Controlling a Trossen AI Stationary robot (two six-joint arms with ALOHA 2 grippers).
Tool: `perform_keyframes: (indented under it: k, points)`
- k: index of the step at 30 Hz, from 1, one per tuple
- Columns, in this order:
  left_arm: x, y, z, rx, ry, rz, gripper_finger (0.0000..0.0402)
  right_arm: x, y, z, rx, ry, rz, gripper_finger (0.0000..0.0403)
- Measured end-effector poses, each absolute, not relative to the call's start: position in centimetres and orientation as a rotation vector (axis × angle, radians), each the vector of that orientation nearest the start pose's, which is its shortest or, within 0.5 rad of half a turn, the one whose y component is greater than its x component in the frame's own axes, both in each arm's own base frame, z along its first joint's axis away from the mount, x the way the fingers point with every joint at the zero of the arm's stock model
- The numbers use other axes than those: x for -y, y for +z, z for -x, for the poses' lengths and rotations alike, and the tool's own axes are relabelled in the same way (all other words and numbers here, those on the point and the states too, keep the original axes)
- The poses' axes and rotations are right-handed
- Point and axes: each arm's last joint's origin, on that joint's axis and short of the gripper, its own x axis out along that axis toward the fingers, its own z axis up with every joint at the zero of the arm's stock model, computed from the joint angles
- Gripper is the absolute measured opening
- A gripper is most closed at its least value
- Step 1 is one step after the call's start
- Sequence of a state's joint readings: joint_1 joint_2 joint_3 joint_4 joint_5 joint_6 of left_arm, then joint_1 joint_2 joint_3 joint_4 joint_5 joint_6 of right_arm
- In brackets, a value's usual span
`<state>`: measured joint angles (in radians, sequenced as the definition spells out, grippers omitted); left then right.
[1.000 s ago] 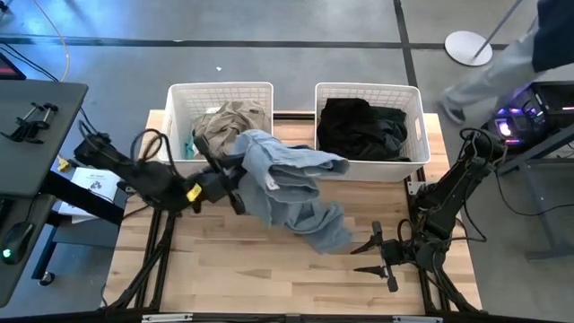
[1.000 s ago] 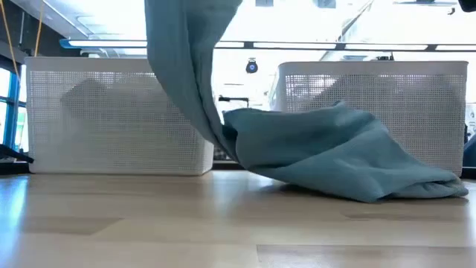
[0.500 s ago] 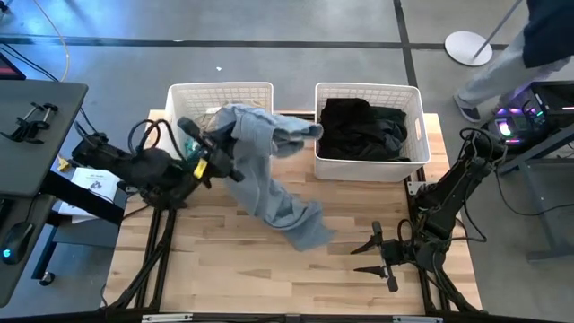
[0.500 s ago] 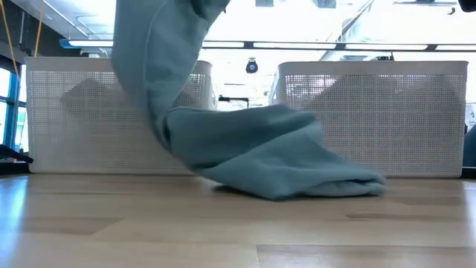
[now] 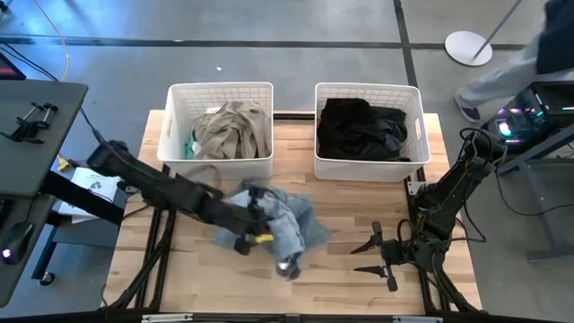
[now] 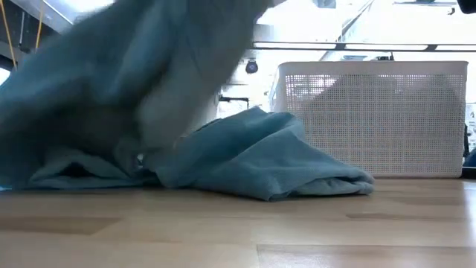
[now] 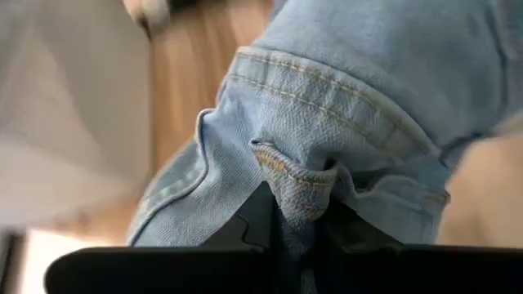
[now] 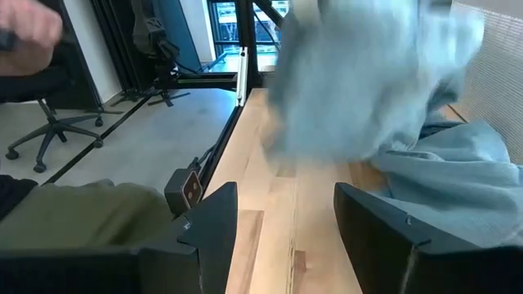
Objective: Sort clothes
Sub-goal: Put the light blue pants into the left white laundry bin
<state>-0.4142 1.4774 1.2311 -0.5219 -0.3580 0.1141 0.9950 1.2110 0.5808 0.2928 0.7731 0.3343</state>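
Observation:
A light blue denim garment (image 5: 285, 218) lies bunched on the wooden table (image 5: 359, 287) in front of the baskets. It also shows in the low view (image 6: 253, 160) and the right wrist view (image 8: 458, 171). My left gripper (image 5: 263, 229) reaches in well above the table from the left and is shut on it. My right gripper (image 5: 366, 256) is open and empty near the front right. A beige garment (image 5: 231, 130) and a bit of teal (image 5: 190, 144) lie in the left basket. Black garments (image 5: 363, 127) fill the right basket. My left gripper pinches a stitched seam fold (image 7: 296, 184) of the denim garment between its two fingers (image 7: 260, 220). The arm comes in high from the table's left. Part of the garment is raised at the gripper; the rest lies slack and heaped on the table (image 6: 312, 179).
Two white lattice baskets stand at the far edge, one left (image 5: 176, 126) and one right (image 5: 414, 135). Bare wood lies along the near edge. A person stands beyond the table's far right corner (image 5: 502, 76); another shows in the right wrist view (image 8: 73, 216).
My left gripper first rose toward the left basket with the denim hanging long below it. It then swung down toward the near edge and the table's right. The denim has dropped from its long hang into a bunched heap at mid-table.

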Motion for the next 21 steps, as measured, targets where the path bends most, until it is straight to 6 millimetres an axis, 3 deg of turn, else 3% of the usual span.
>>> perform_keyframes:
  k: [4, 8, 12, 16, 21]
  points:
    - [11.3, 24.6, -31.4, -0.881, -0.014, -0.335, 0.0062, -19.3, 22.6, -15.0, -0.246, 0.18, -0.07, 0.0193]
    - [9.7, 22.1, -33.0, -0.991, -0.056, -0.196, 0.0129, -19.3, 22.6, -15.0, -0.246, 0.179, -0.078, 0.0193]
    - [8.1, 22.6, -33.5, -0.972, -0.087, -0.095, 0.021, -19.3, 22.6, -15.0, -0.246, 0.178, -0.078, 0.0193]
    - [7.0, 23.7, -34.5, -0.848, -0.078, -0.081, 0.0284, -19.3, 22.6, -15.0, -0.245, 0.174, -0.073, 0.0193]
    - [6.8, 23.5, -36.0, -0.739, -0.123, -0.173, 0.0331, -19.3, 22.5, -15.0, -0.247, 0.169, -0.072, 0.0193]
